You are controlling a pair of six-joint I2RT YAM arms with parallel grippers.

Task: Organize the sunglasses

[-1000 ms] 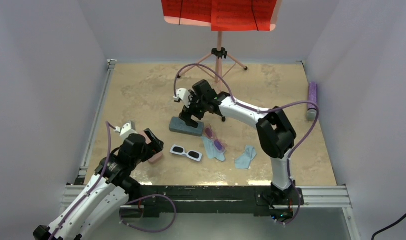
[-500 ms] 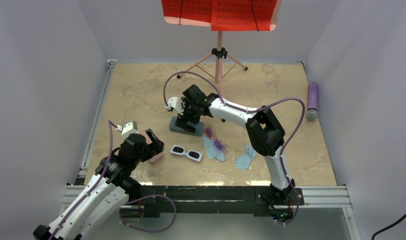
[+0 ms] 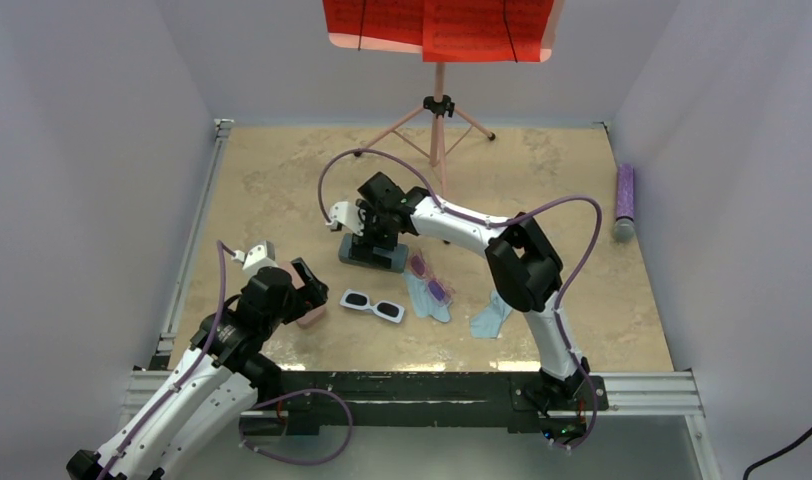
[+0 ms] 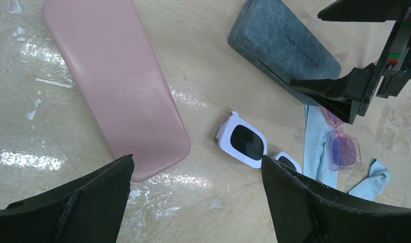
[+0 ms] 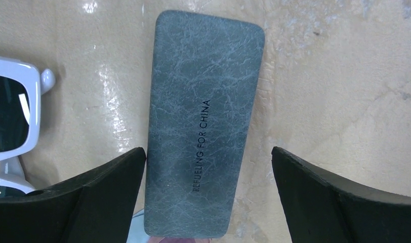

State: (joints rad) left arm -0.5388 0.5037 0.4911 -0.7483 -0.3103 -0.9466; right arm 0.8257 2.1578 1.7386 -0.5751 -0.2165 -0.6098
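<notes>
Left gripper [image 4: 196, 169] is spread wide and holds nothing; it hangs over the near end of the pink case [image 4: 117, 81]. The white sunglasses [image 3: 372, 306] lie on the table [image 3: 282, 180] just right of that case. The pink-purple sunglasses [image 3: 429, 279] rest on a light blue cloth [image 3: 425, 300] close behind the white pair, with a second cloth [image 3: 492, 315] further right. Beyond, I see the right gripper [image 5: 208, 152] spread and straddling the grey-blue case [image 5: 203, 101]. It is possibly touching, but I cannot tell.
</notes>
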